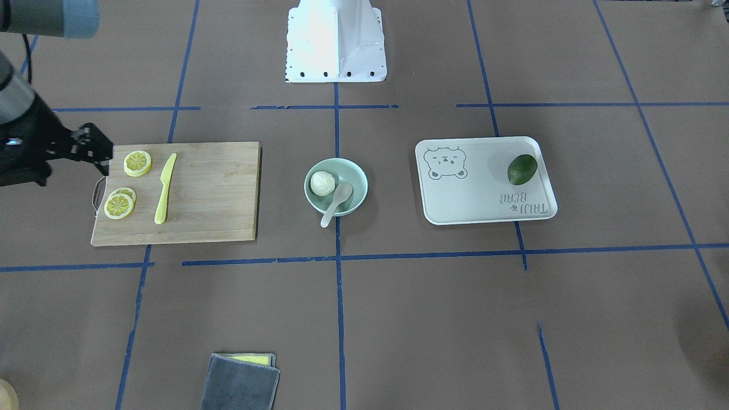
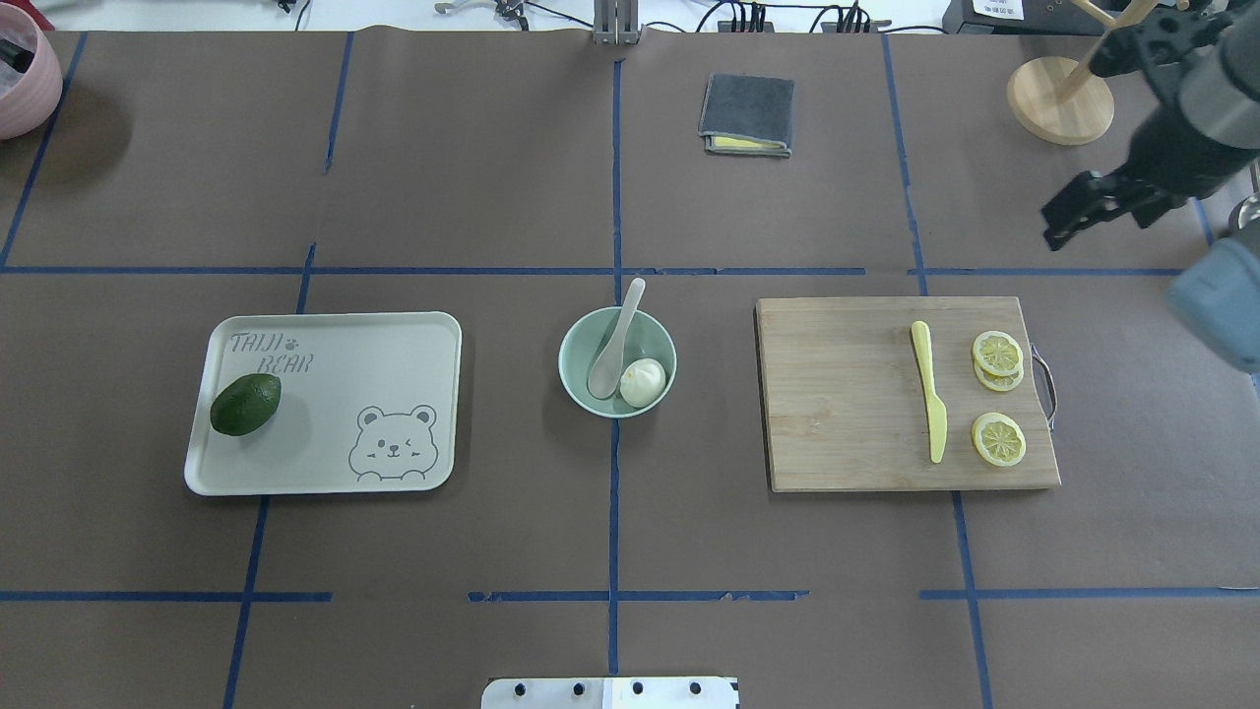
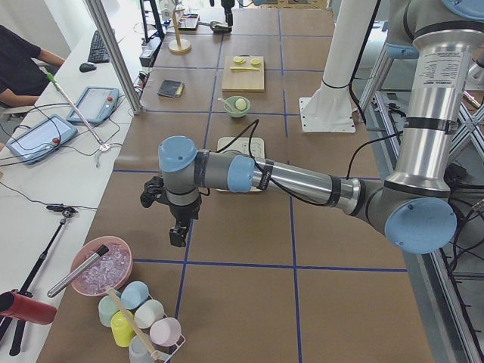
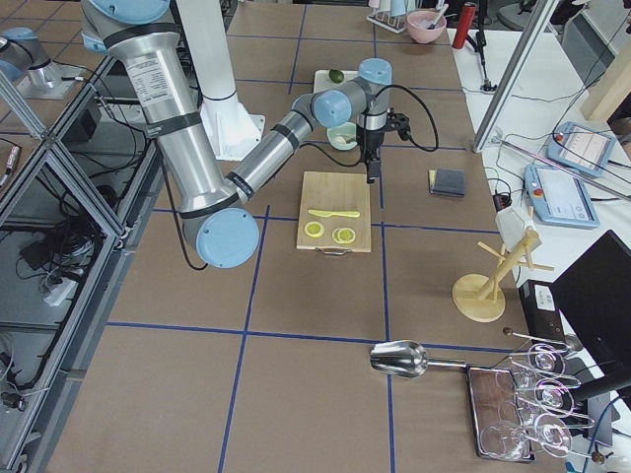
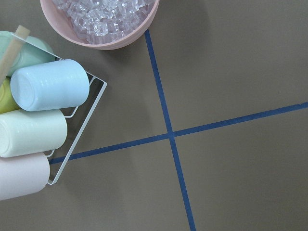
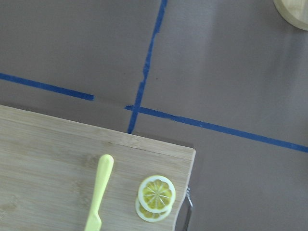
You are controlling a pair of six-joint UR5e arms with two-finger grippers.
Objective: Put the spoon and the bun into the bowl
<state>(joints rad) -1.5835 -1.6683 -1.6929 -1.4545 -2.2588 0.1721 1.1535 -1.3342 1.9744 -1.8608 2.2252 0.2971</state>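
Note:
The pale mint-green bowl point(image 1: 354, 171) point(image 2: 591, 335) stands at the table's middle. The white pleated bun point(image 1: 322, 183) point(image 2: 643, 382) lies inside it. The off-white spoon point(image 1: 337, 203) point(image 2: 615, 340) rests with its scoop in the bowl beside the bun and its handle out over the rim. My right gripper point(image 1: 108, 159) point(image 2: 1051, 228) hangs empty beyond the cutting board's handle end, far from the bowl, jaws apart. My left gripper point(image 3: 178, 234) shows only in the exterior left view, above the table's left end; it is open.
A wooden cutting board point(image 2: 847, 394) holds a yellow knife point(image 2: 930, 404) and lemon slices point(image 2: 998, 438). The bear tray point(image 2: 325, 453) holds an avocado point(image 2: 245, 404). A grey cloth point(image 2: 746, 114), a wooden stand point(image 2: 1059, 98), a pink ice bowl point(image 5: 101, 19) and a cup rack point(image 5: 38, 115) sit at the table's edges.

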